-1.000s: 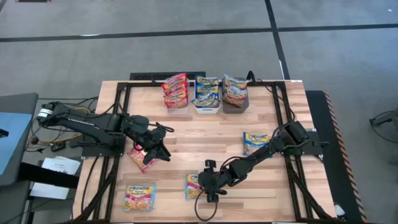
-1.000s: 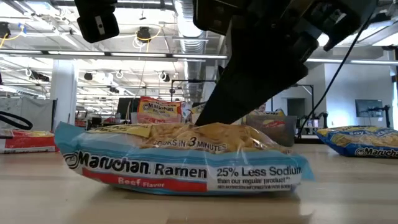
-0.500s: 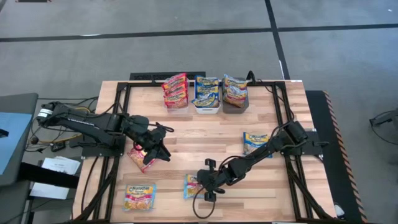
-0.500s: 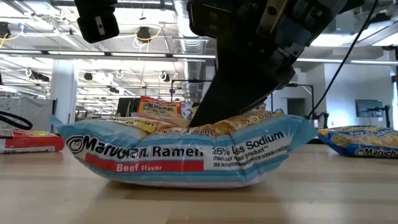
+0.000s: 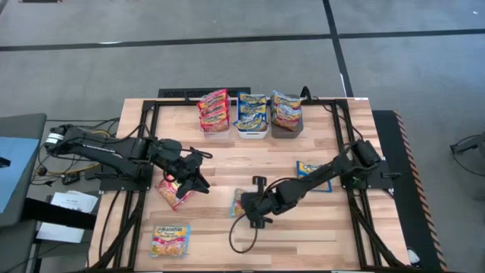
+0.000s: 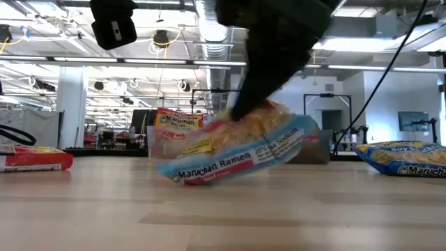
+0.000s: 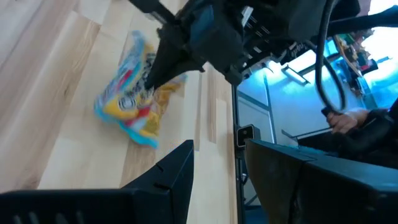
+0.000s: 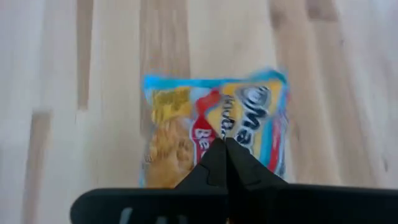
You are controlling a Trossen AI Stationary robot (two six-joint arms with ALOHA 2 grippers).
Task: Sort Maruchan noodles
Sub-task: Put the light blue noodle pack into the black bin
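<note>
Blue packet (image 6: 233, 150) (tilted) — right hand (image 5: 244, 203)

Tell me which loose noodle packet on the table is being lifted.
The light-blue beef packet pinched in the right gripper, tilted off the wood. The red/pink packet by the left gripper lies flat.

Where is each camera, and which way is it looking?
High view: above the table, looking straight down; shows both arms, three bins and scattered packets.
Low view: at tabletop height, looking level across; the right gripper pinches the blue packet, which hangs tilted.
Left wrist view: on the left arm, past its own dark fingers, toward the right arm and that packet.
Right wrist view: on the right arm, looking onto the packet past its shut fingers.
Shared: all four show the blue packet.
</note>
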